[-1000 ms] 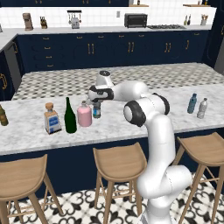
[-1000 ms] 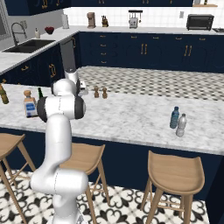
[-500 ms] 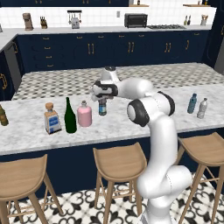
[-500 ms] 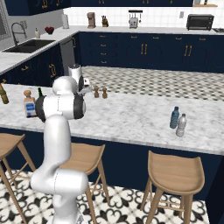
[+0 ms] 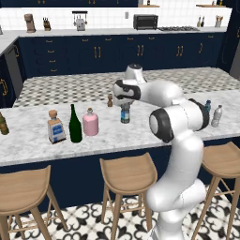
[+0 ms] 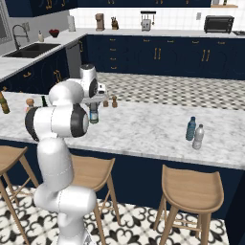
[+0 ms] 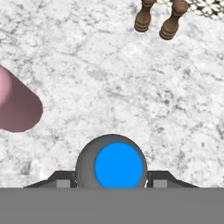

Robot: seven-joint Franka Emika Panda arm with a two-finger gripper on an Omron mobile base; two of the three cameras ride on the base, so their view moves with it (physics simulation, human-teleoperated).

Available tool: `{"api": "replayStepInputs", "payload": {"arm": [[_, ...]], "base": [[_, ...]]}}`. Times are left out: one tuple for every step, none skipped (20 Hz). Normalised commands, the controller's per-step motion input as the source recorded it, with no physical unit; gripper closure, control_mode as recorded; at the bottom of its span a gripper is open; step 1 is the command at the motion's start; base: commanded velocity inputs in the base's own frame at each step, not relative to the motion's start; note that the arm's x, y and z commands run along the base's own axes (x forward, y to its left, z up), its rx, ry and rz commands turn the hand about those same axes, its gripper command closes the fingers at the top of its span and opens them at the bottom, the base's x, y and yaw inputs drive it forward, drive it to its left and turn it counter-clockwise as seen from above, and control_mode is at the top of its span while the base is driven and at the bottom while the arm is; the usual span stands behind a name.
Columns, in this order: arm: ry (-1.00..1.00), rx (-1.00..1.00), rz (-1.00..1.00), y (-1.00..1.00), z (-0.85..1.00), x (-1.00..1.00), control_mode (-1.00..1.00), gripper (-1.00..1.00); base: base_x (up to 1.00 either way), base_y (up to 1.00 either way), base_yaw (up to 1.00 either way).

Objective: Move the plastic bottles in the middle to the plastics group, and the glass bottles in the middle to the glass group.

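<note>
The fingers (image 5: 125, 104) grasp the water bottle (image 5: 125, 114), lifted off the worktop (image 5: 140, 136), far from the plastics group (image 5: 212, 112); the wine bottle (image 5: 74, 124) and pink bottle (image 5: 90, 123) wait beside it.

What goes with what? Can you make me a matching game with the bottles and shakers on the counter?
Things:
1. water bottle
2. pink bottle
3. green wine bottle
4. two brown shakers

Descriptions:
A. tall and dark, between the square clear bottle and a squat bottle
B. small wooden pair, standing side by side
C. right under the gripper, blue cap
D. squat, with a narrow neck

Pairs: 1-C, 2-D, 3-A, 4-B
</note>
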Motion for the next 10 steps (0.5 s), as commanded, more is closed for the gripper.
{"api": "replayStepInputs", "payload": {"arm": [[0.00,0.00,-0.13,-0.83,0.04,-0.99,-1.00,1.00],[0.00,0.00,-0.15,-0.84,0.00,-0.98,-1.00,1.00],[0.00,0.00,-0.16,-0.86,0.00,-0.95,-1.00,1.00],[0.00,0.00,-0.19,-0.92,0.00,-0.85,-1.00,1.00],[0.00,0.00,-0.22,-0.97,0.00,-0.74,-1.00,1.00],[0.00,0.00,-0.25,-1.00,0.00,-0.54,-1.00,1.00],[0.00,0.00,-0.28,-1.00,0.00,-0.43,-1.00,1.00],[0.00,0.00,-0.30,-1.00,0.02,-0.31,-1.00,1.00],[0.00,0.00,-0.31,-1.00,0.05,-0.24,-1.00,1.00],[0.00,0.00,-0.33,-1.00,0.09,-0.13,-1.00,1.00]], "base": [[0.00,0.00,0.00],[0.00,0.00,0.00],[0.00,0.00,0.00],[0.00,0.00,0.00],[0.00,0.00,0.00],[0.00,0.00,0.00],[0.00,0.00,0.00],[0.00,0.00,0.00],[0.00,0.00,0.00],[0.00,0.00,0.00]]}}
